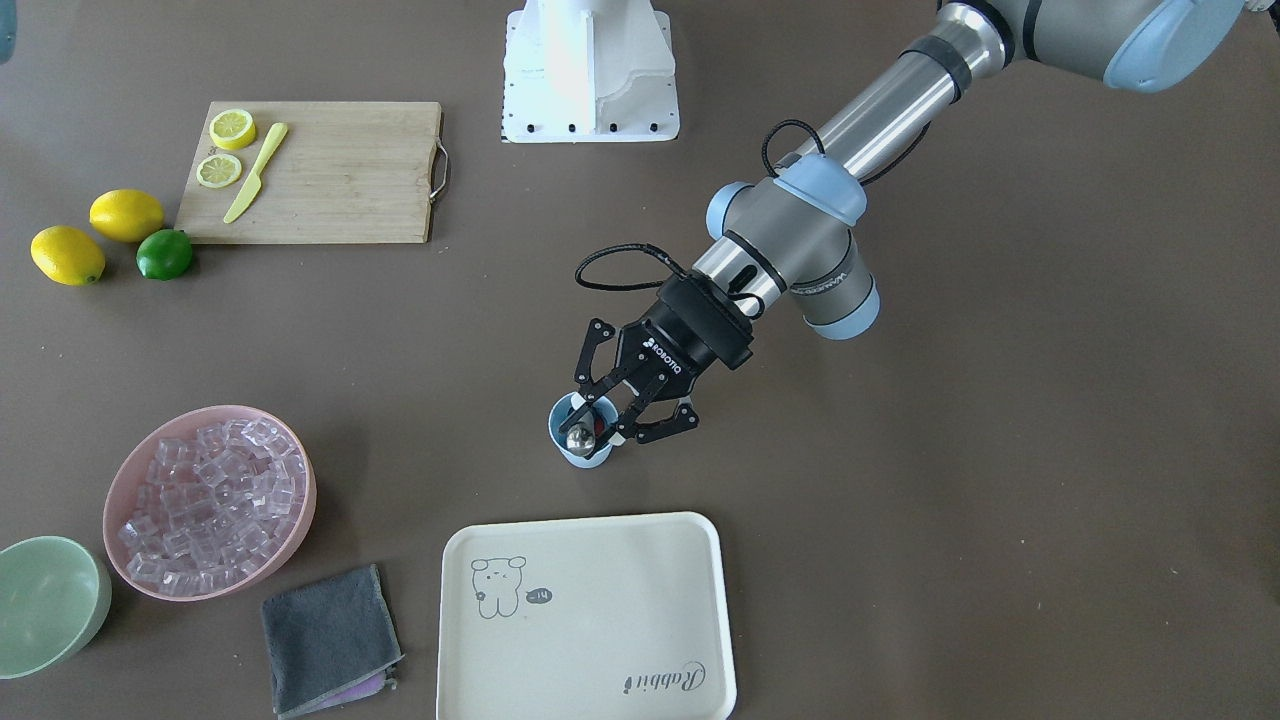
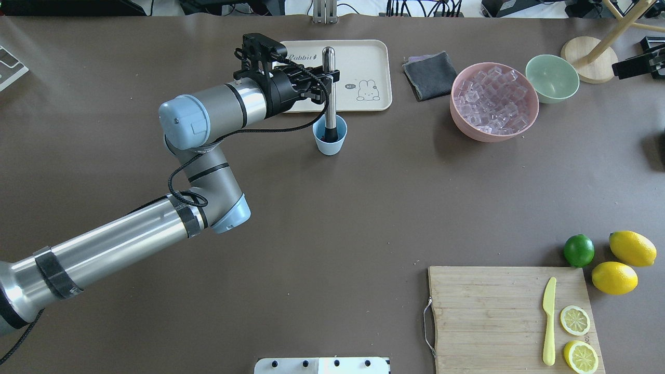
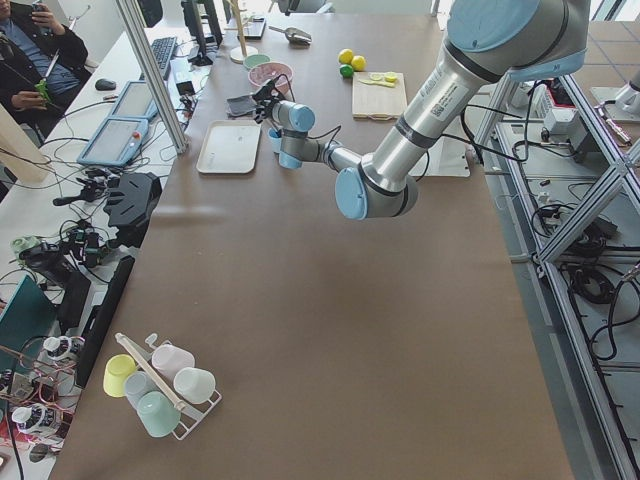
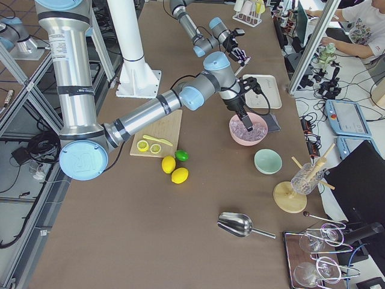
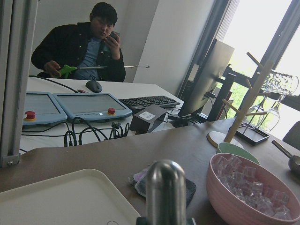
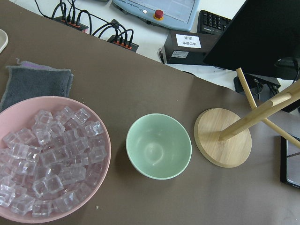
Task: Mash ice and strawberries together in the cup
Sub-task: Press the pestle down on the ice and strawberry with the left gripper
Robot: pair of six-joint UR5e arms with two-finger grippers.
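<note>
The light-blue cup (image 2: 331, 143) (image 1: 588, 455) stands mid-table in front of the tray. A steel muddler (image 2: 329, 85) (image 5: 165, 190) stands upright in it, with my left gripper (image 2: 326, 78) (image 1: 606, 413) shut on its shaft above the rim. Something red, the strawberry (image 1: 598, 422), shows inside the cup beside the muddler. I cannot make out ice inside the cup. Clear ice cubes (image 2: 493, 101) (image 6: 47, 161) fill the pink bowl (image 1: 125, 480). My right gripper (image 4: 243, 117) hangs high near that bowl; it is open.
A cream tray (image 2: 363, 57) lies behind the cup, a grey cloth (image 2: 429, 74) beside it. A pale-green bowl (image 2: 552, 78) and a wooden stand (image 2: 588, 65) are at the far right. A cutting board (image 2: 511, 317) holds a knife and lemon halves, with lemons and a lime nearby.
</note>
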